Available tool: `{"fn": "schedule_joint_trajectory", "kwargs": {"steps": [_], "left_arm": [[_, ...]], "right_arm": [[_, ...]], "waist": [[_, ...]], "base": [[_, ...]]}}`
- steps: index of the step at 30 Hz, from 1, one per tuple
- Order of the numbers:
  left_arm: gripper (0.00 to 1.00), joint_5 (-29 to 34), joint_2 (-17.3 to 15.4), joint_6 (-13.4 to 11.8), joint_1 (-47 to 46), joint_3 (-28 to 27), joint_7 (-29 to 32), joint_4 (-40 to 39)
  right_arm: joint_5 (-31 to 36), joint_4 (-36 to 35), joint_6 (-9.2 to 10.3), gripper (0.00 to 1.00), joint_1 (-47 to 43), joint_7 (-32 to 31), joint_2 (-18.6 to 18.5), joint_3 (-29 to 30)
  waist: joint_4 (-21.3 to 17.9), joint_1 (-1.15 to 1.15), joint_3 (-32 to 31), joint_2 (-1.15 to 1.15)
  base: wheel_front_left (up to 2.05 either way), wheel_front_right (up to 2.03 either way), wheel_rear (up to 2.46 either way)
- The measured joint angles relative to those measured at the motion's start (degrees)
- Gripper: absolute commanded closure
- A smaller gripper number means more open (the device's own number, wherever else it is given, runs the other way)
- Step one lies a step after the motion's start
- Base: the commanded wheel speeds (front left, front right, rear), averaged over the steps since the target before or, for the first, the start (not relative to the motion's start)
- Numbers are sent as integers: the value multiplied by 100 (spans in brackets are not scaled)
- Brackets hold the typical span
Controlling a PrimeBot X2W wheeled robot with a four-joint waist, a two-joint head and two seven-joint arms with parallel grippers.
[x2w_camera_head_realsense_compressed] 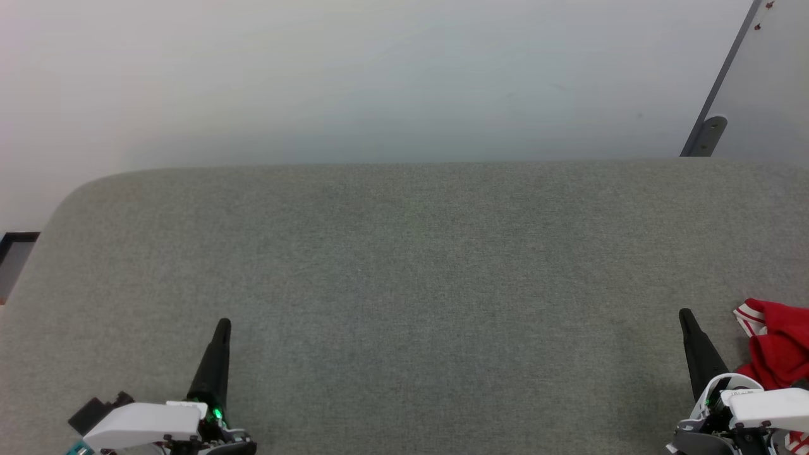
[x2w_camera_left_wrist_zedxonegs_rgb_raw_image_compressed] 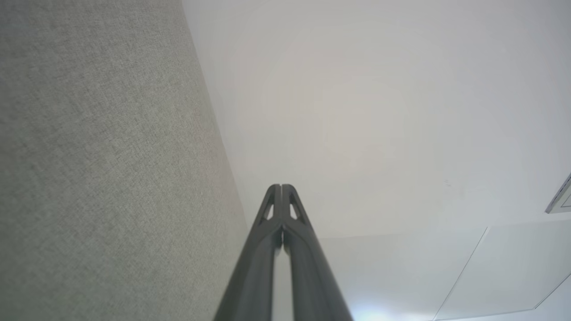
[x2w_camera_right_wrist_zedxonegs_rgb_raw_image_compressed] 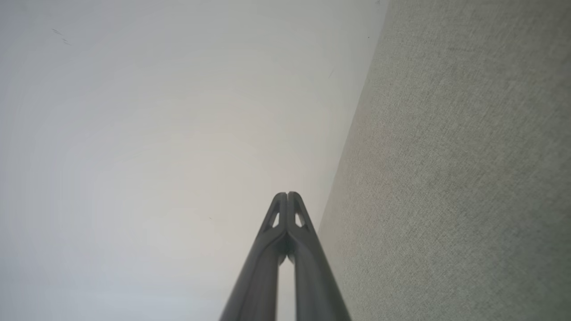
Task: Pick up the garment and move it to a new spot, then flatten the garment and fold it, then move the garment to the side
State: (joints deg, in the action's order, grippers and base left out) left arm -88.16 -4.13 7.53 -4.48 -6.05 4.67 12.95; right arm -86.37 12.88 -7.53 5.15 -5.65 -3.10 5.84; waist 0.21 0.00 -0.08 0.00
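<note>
Left gripper (x2w_camera_head_realsense_compressed: 222,327) and right gripper (x2w_camera_head_realsense_compressed: 685,317) are clenched empty; the right should open wide before pinching the shirt (x2w_camera_head_realsense_compressed: 781,349).

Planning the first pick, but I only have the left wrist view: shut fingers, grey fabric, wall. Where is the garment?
Observer: In the head view the garment lies bunched at the right edge of the grey surface, just right of the right gripper.
Operator: Does that gripper hold it?
Observer: No, its right wrist view shows the fingers shut with nothing between them.
Operator: And my left gripper?
Observer: The left gripper sits at the lower left, far across the surface from the garment.
</note>
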Motion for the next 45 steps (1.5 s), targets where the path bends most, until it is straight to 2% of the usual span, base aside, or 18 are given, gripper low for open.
{"fn": "schedule_joint_trajectory", "kwargs": {"steps": [16,45], "left_arm": [[100,-447,102,0,-150,-8,168,114],[100,-447,111,0,-153,-19,171,115]], "right_arm": [[-612,122,0,100,60,-67,2,44],[-612,122,0,100,101,-68,4,55]], "waist": [[-21,0,26,0],[-21,0,26,0]], "base": [[0,0,0],[0,0,0]]}}
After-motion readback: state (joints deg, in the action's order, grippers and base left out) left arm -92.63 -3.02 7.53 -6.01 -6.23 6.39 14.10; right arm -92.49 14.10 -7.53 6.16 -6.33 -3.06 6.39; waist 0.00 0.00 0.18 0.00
